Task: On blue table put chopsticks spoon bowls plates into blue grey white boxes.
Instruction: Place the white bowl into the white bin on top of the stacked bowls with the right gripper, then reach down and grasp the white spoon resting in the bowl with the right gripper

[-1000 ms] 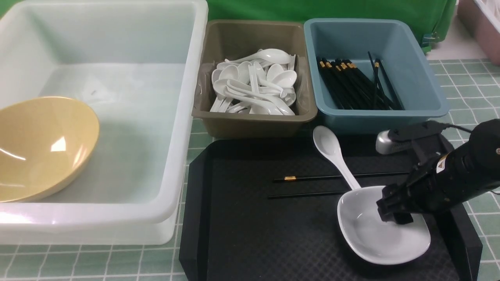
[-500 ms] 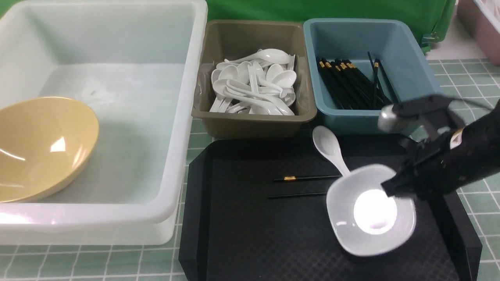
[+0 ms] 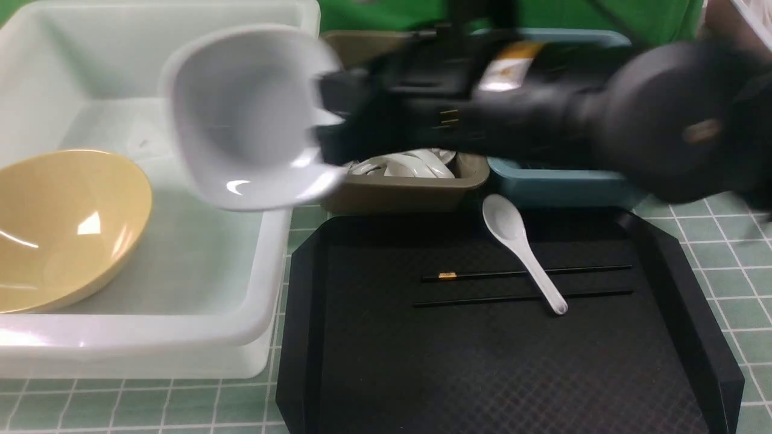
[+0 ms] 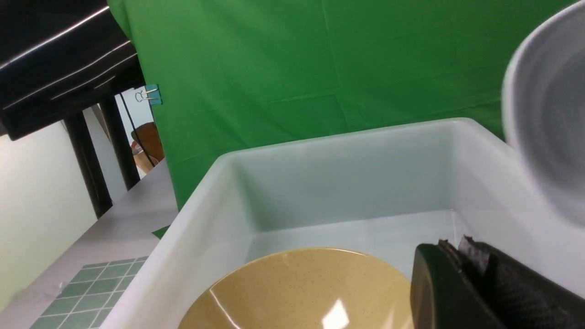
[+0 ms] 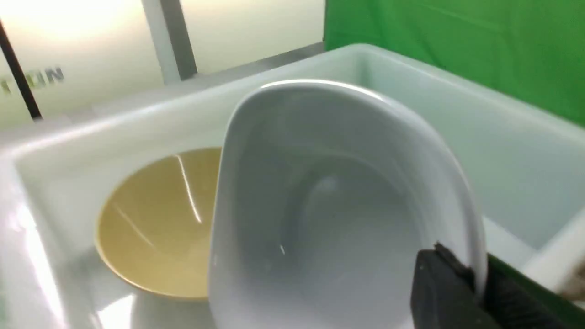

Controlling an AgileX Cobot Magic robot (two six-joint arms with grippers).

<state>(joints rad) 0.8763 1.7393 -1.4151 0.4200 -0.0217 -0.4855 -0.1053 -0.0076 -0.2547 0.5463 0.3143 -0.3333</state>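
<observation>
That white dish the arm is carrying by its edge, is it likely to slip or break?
Probably slippery: the white dish is glossy, and the right gripper pinches only its thin rim. It looks stiff: held tilted by one edge, it shows no sag. Likely breakable if dropped onto the yellow bowl in the white tub, though the material cannot be told.

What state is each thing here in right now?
white dish: tilted, held over the white tub.
right gripper: shut on the white dish.
left gripper: shut, empty.
yellow bowl: tilted inside the white tub.
spoon: lying across both chopsticks on the black tray.
grey bin: holding white spoons.
</observation>
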